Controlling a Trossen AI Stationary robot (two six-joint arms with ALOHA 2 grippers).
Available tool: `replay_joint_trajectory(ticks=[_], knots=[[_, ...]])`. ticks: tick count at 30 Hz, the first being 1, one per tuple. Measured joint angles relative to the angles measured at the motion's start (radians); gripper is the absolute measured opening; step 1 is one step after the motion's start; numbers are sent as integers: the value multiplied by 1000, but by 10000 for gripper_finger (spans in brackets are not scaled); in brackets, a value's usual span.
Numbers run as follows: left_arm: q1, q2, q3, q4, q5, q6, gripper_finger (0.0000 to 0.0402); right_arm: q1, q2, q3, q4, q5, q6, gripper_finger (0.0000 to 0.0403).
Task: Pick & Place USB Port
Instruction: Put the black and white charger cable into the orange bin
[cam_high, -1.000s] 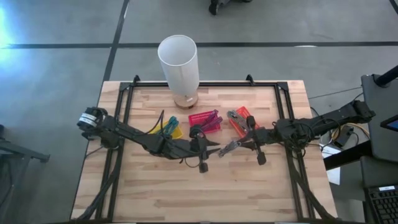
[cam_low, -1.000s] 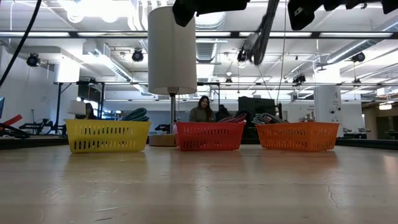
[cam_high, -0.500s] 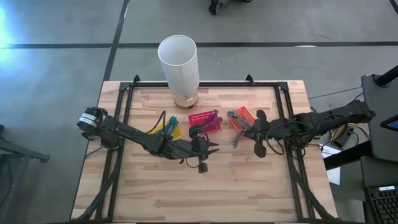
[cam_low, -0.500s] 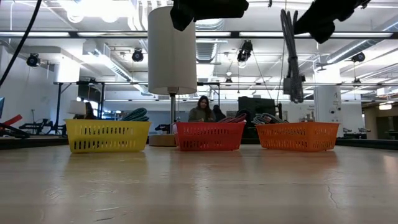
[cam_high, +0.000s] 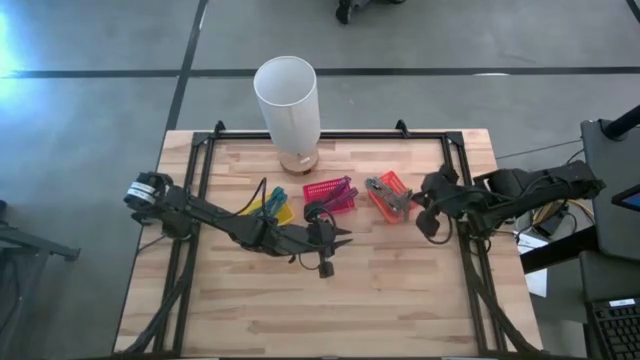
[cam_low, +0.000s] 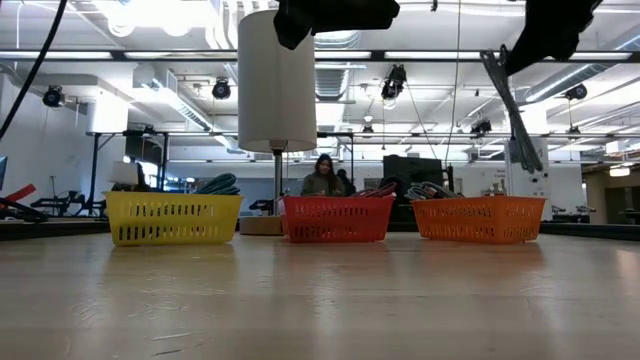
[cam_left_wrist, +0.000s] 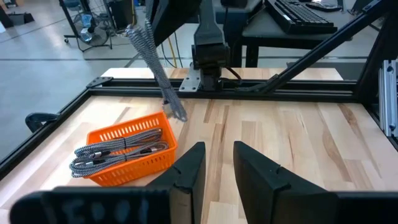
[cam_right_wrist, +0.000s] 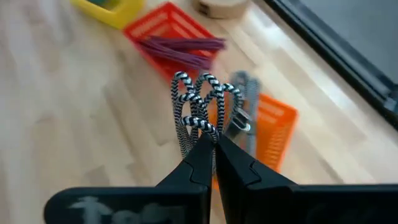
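**Right wrist view: braided USB cable pinched above the orange basket**

The right gripper (cam_right_wrist: 213, 146) is clamping its fingers on a black-and-white braided USB cable (cam_right_wrist: 199, 109), dangling it in the air over the orange basket (cam_high: 392, 192), which holds more cables. The left gripper (cam_left_wrist: 216, 163) is hovering mid-table, fingers parted, gripping nothing, near the red basket (cam_high: 328, 192).

I take the orange basket (cam_high: 391, 192) as my mark. My right gripper (cam_right_wrist: 213, 148), pinched on a braided cable (cam_right_wrist: 200, 109), hangs just beside and above it, air clear below. More cables (cam_left_wrist: 121, 151) already fill the basket. On its far side the red basket (cam_high: 329, 191) and white cylinder (cam_high: 288, 100) crowd in. My left gripper (cam_high: 341, 237) blocks the table's middle. Bare wood (cam_high: 400, 290) lies open on the near side.
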Motion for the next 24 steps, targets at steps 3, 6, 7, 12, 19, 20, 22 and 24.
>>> replay_joint_trajectory(ticks=[3,6,7,12,19,20,22,24], knots=[[0,0,0,0,0,1,90,-22,7,-25,-10,46,15,8],[1,0,0,0,0,1,90,-61,28,-47,-8,55,-2,8],[1,0,0,0,0,1,90,-73,37,-54,-4,61,-16,8],[4,0,0,-3,0,13,90,-139,91,-62,30,65,-44,8],[7,0,0,-6,0,22,90,-192,210,-71,42,18,-56,8],[7,0,0,-6,0,22,90,-193,228,-71,45,21,-65,8],[7,0,0,-6,0,23,90,-194,262,-66,50,21,-83,8],[7,0,0,-6,0,23,90,-194,294,-62,73,20,-93,8]])
